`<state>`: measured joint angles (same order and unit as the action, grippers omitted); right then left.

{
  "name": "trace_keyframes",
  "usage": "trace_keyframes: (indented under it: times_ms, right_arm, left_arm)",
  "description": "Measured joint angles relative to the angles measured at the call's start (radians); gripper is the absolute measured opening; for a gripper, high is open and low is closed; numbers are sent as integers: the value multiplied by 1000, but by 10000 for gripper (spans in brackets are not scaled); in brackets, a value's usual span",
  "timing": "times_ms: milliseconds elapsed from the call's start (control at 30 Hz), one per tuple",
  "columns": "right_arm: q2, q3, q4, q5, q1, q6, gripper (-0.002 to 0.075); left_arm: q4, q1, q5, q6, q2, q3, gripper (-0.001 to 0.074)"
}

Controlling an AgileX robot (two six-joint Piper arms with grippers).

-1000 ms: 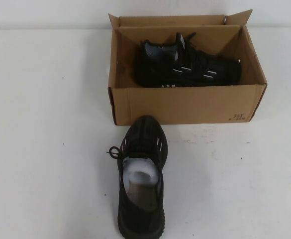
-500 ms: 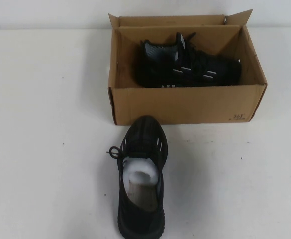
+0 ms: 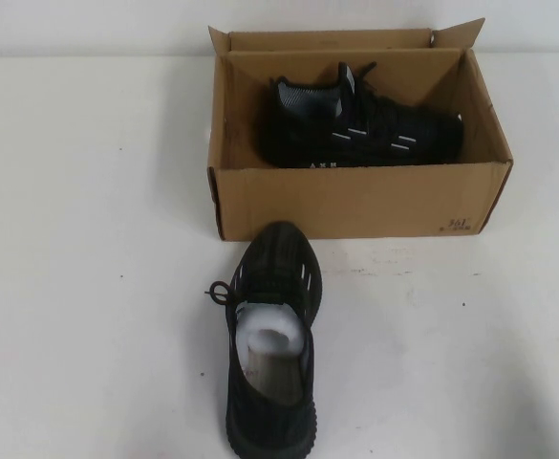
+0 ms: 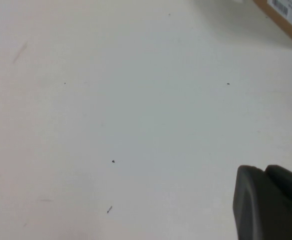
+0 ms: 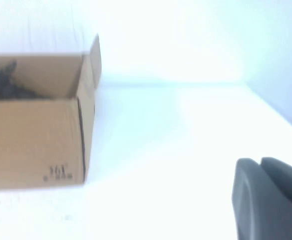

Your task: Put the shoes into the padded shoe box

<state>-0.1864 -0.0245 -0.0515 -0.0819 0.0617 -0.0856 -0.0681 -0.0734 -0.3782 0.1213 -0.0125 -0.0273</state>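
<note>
Now | knit shoe (image 3: 360, 129) in corrugated box (image 3: 355, 201); other (image 3: 271, 344) on table | left claw (image 4: 270, 202), right claw (image 5: 268, 197): cannot tell

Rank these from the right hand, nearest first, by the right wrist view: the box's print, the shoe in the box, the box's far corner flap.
1. Print, on the box's near wall, facing the right hand.
2. Shoe inside the box and flap at its far corner: too close to call.
The left hand is over the bare table.
</note>
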Motion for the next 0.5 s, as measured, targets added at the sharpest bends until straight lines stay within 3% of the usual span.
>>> trace_keyframes:
  times_ms: [233, 500]
  right_arm:
    - [182, -2, 1, 158, 0, 2, -8]
    - [195, -2, -29, 344, -2, 19, -8]
  left_arm:
    - [0, 0, 0, 0, 0, 0, 0]
    - [0, 0, -2, 0, 0, 0, 0]
